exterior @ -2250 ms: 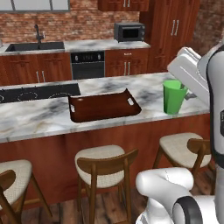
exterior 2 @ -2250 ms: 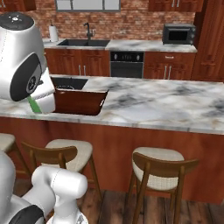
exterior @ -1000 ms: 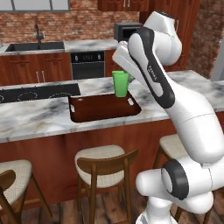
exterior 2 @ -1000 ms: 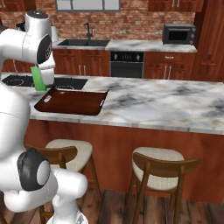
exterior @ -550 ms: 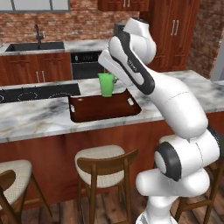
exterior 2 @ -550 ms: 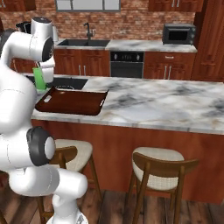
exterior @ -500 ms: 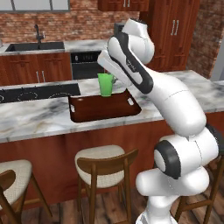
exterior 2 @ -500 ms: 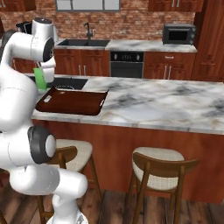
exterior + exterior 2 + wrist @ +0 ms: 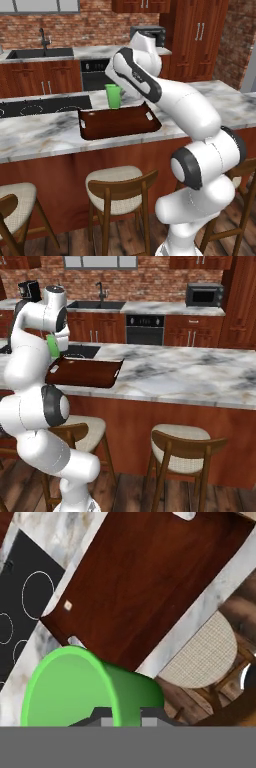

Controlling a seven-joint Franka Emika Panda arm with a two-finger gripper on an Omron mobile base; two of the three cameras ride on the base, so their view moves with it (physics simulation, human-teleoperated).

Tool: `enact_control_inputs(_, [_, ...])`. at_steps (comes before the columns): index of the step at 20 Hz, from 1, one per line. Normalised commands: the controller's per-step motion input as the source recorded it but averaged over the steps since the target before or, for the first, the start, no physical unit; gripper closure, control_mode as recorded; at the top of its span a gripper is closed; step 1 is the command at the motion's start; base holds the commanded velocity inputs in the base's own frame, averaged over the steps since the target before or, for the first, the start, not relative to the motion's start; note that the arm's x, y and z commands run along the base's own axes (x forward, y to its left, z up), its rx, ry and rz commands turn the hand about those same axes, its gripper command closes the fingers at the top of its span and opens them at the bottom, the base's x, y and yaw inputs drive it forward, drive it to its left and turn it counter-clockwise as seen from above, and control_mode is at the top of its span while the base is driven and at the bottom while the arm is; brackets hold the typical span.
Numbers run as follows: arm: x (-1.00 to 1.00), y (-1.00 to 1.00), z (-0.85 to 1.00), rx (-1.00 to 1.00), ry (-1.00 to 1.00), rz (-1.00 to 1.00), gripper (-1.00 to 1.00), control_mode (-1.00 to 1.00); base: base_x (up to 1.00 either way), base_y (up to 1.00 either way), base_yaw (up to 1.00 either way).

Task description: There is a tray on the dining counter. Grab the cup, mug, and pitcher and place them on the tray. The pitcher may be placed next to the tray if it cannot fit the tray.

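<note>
The bright green cup (image 9: 113, 96) hangs just above the far edge of the dark reddish-brown tray (image 9: 120, 124), which lies on the marble dining counter (image 9: 40, 134). My gripper (image 9: 122, 94) is shut on the cup's wall from the right. From the right base view the cup (image 9: 51, 346) peeks out beside my arm, over the tray (image 9: 85, 373). In the hand view the cup (image 9: 85, 687) sits between my gripper (image 9: 122, 714), with the bare tray (image 9: 145, 587) below it. The mug and the pitcher are out of view.
A black cooktop (image 9: 40, 105) is set in the counter left of the tray. Wooden stools (image 9: 117, 182) (image 9: 185, 443) stand along the counter's front. The back wall holds a sink (image 9: 37, 52), an oven and a microwave (image 9: 204, 294).
My arm has swung left across the counter, carrying the cup from the right end to above the tray's far edge. In the last half second it moved a little further left.
</note>
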Motion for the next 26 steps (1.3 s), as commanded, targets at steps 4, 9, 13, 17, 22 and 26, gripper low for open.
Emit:
enact_control_inputs(4, [0.53,0.28,-0.54,0.0,-0.09,0.0,1.0,-1.0,0.0,0.0,0.0])
enact_control_inputs(9, [0.58,0.24,-0.48,0.0,0.0,0.0,1.0,-1.0,0.0,0.0,0.0])
enact_control_inputs(13, [0.61,0.15,-0.34,0.0,0.0,0.0,1.0,-1.0,0.0,0.0,0.0])
enact_control_inputs(17, [0.45,0.13,-0.34,0.0,0.0,0.0,1.0,-1.0,0.0,0.0,0.0])
enact_control_inputs(22, [0.34,0.14,-0.25,0.0,0.0,0.0,1.0,-1.0,0.0,0.0,0.0])
enact_control_inputs(26, [0.23,0.13,-0.2,0.0,0.0,0.0,1.0,-1.0,0.0,0.0,0.0])
